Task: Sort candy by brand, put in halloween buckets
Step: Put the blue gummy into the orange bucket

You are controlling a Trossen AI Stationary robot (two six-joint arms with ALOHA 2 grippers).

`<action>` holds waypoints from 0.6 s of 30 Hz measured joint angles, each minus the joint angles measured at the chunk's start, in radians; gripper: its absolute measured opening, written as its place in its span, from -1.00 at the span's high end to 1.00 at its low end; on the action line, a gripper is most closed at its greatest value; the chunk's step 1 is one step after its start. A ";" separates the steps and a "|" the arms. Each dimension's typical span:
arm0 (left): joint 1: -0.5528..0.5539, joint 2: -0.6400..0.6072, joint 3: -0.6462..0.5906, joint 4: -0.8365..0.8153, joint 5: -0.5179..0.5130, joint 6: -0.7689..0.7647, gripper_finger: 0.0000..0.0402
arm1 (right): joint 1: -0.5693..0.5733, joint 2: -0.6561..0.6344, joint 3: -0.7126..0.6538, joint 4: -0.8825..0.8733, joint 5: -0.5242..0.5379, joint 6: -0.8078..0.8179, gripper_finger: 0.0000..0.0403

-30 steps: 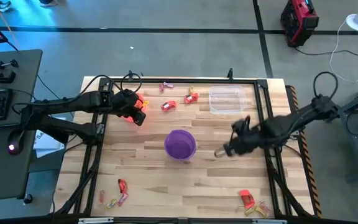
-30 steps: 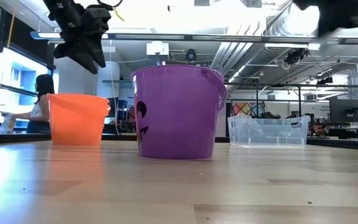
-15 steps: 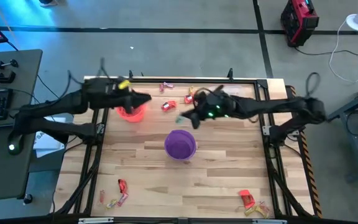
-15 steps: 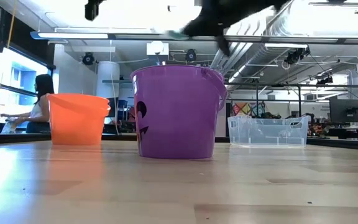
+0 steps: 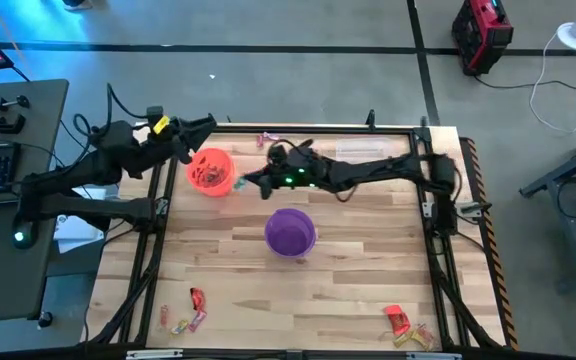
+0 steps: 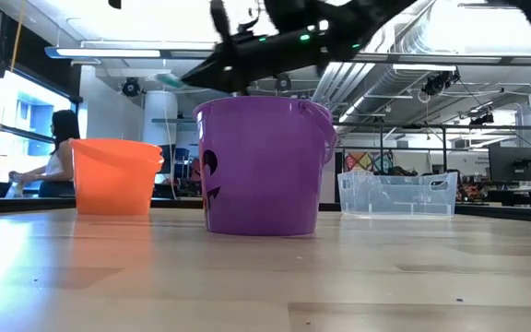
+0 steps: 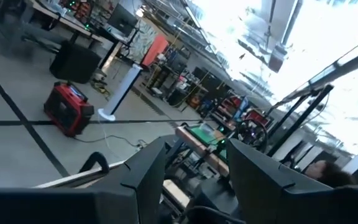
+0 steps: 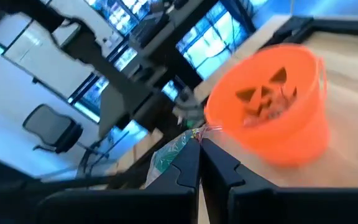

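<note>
Wooden table [image 5: 348, 260], workshop behind. Right tool [image 8: 199, 149] is clamped on a green candy [image 8: 169, 155] beside the orange bucket [image 5: 210, 171]. Crinkly, weightless wrapper, probably slippery, so pinch mid-body. Left tool [image 7: 194, 177] sits apart, off-table.

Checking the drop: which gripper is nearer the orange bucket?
Right. The right gripper, shut on a green candy, sits beside the orange bucket; the left gripper is behind it.

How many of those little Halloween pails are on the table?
2: a bright orange plastic pail at the back left, with sweets inside, and a purple plastic pail near the middle of the wooden table. None seems hidden.
</note>
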 joint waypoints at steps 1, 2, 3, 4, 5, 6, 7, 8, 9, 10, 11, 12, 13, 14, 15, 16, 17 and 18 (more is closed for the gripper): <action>0.000 0.003 0.000 0.001 0.000 0.009 0.20 | -0.004 0.033 0.042 0.000 0.006 -0.005 1.00; 0.000 0.007 0.000 0.001 0.000 0.012 0.20 | -0.007 0.065 0.086 0.001 0.008 -0.007 1.00; 0.000 0.011 0.000 0.001 0.000 0.013 0.20 | -0.011 0.098 0.130 -0.001 0.012 -0.007 1.00; 0.000 0.015 0.000 0.001 0.000 0.010 0.20 | -0.015 0.130 0.173 -0.008 0.013 -0.006 1.00; 0.000 0.019 0.000 0.001 -0.001 0.005 0.20 | -0.018 0.163 0.217 -0.013 0.014 -0.006 1.00; 0.000 0.022 0.000 0.001 -0.001 0.001 0.20 | -0.021 0.197 0.261 -0.017 0.014 -0.006 1.00; 0.000 0.024 0.000 0.001 0.000 0.001 0.20 | -0.025 0.228 0.303 -0.029 0.014 -0.008 1.00; 0.000 0.025 0.000 0.001 0.000 0.002 0.20 | -0.027 0.259 0.346 -0.044 0.014 -0.009 1.00; 0.000 0.026 0.000 0.001 0.000 0.001 0.20 | -0.031 0.290 0.390 -0.060 0.014 -0.009 1.00; 0.000 0.028 0.000 0.002 -0.001 0.001 0.20 | -0.034 0.320 0.433 -0.077 0.014 -0.009 1.00; 0.000 0.029 0.000 0.002 0.000 0.000 0.20 | -0.038 0.348 0.473 -0.095 0.014 -0.009 1.00; 0.000 0.029 0.000 0.002 0.000 0.001 0.20 | -0.040 0.377 0.512 -0.114 0.014 -0.009 1.00; 0.000 0.029 0.000 0.002 0.000 0.001 0.20 | -0.043 0.404 0.549 -0.129 0.015 -0.011 1.00; 0.000 0.029 0.000 0.002 0.000 0.000 0.20 | -0.045 0.428 0.580 -0.140 0.016 -0.017 1.00; 0.000 0.029 0.000 0.003 0.000 -0.001 0.20 | -0.046 0.450 0.608 -0.152 0.018 -0.023 1.00; 0.000 0.029 0.000 0.004 0.000 0.000 0.20 | -0.047 0.469 0.633 -0.154 0.022 -0.024 1.00; 0.000 0.029 0.000 0.004 0.000 0.000 0.20 | -0.049 0.483 0.654 -0.165 0.022 -0.023 1.00; 0.000 0.029 0.000 0.004 0.000 -0.001 0.20 | -0.051 0.492 0.674 -0.182 0.022 -0.024 1.00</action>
